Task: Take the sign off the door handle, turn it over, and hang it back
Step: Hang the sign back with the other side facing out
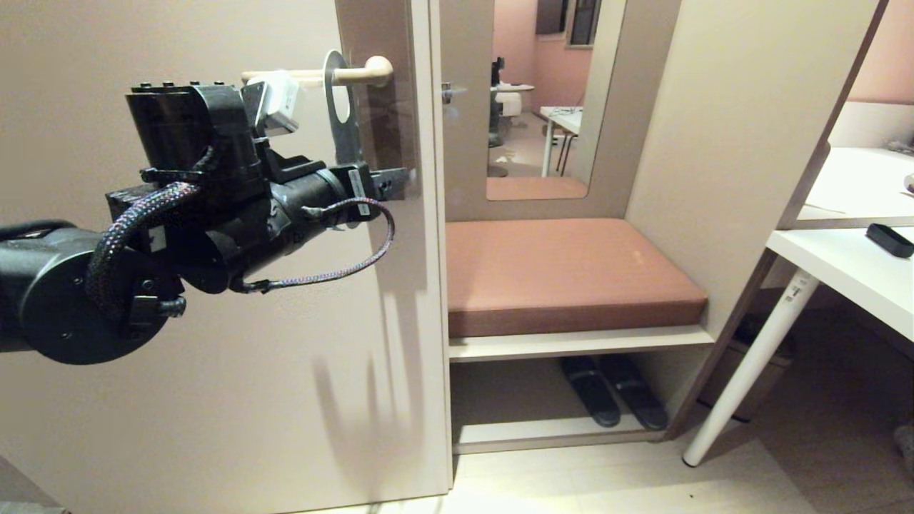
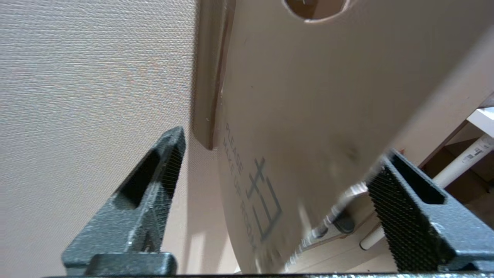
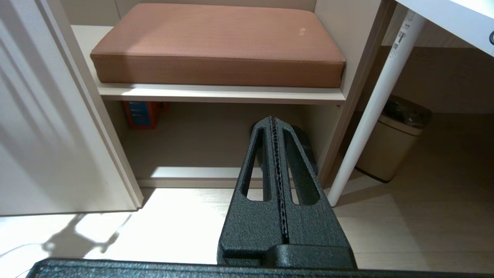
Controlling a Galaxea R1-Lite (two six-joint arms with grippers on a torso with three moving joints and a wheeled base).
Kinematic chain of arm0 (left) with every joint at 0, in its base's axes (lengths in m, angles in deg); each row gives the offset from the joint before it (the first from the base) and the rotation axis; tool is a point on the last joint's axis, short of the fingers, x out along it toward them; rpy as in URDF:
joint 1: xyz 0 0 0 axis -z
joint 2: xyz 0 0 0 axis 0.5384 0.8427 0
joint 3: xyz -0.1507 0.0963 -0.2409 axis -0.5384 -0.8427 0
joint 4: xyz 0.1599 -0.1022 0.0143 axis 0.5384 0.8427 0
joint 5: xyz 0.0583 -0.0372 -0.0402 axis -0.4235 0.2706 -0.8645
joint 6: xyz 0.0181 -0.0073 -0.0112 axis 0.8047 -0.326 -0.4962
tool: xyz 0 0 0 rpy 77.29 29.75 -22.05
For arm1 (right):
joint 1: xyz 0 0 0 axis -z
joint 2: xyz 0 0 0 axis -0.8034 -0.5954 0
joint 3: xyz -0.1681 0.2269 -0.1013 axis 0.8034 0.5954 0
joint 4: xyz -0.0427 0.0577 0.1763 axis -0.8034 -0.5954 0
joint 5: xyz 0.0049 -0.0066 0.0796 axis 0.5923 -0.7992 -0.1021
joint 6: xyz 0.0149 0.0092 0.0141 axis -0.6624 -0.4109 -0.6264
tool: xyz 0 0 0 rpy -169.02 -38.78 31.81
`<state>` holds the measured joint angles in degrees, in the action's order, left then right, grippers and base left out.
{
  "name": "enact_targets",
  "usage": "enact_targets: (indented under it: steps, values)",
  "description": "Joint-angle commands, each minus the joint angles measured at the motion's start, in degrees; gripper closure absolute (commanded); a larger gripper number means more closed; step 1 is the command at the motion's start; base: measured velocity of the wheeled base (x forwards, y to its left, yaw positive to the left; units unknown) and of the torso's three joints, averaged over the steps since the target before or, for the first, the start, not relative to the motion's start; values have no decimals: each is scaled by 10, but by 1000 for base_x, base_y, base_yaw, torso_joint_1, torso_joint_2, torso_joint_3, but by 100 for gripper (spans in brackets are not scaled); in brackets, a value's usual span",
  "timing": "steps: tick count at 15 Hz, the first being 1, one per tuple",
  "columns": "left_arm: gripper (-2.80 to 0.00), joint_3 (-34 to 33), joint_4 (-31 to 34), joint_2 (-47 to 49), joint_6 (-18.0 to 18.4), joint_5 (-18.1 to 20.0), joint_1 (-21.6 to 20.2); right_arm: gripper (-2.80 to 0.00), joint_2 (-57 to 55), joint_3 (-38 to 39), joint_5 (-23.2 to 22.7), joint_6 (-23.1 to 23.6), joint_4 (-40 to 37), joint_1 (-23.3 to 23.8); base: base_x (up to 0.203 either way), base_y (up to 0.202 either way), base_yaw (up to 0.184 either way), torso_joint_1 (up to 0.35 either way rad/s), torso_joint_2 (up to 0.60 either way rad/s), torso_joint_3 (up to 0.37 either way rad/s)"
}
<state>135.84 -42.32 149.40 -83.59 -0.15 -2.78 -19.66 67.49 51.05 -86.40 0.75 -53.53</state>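
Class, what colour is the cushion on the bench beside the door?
The cushion is a plain reddish brown, clearest in the right wrist view.

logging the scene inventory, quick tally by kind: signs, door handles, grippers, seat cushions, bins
signs: 1, the sign hanging on the handle
door handles: 1, the door handle
grippers: 2, left gripper and right gripper
seat cushions: 1, the brown cushion
bins: 1, the bin
total: 6

door handle (image 1: pixel 357 72) carries sign (image 1: pixel 341 121), hung by its hole; cushion (image 1: pixel 564 275) on bench shelf (image 1: pixel 578 343).
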Motion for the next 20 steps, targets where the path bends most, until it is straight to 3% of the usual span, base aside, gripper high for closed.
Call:
enact_targets:
  steps: [1,11,20]
  values:
    - [-280,-13,-2,-21,0,-1,0,0,-1,0,0,0,-1,0,0,0,0,0,0,0]
    - [-280,-152,-1,-166,16,0,8,0,-1,-1,0,0,0,0,0,0,0,0,0,0]
    - [-280,-189,0,-224,28,0,7,0,-1,0,0,0,-1,0,0,0,0,0,0,0]
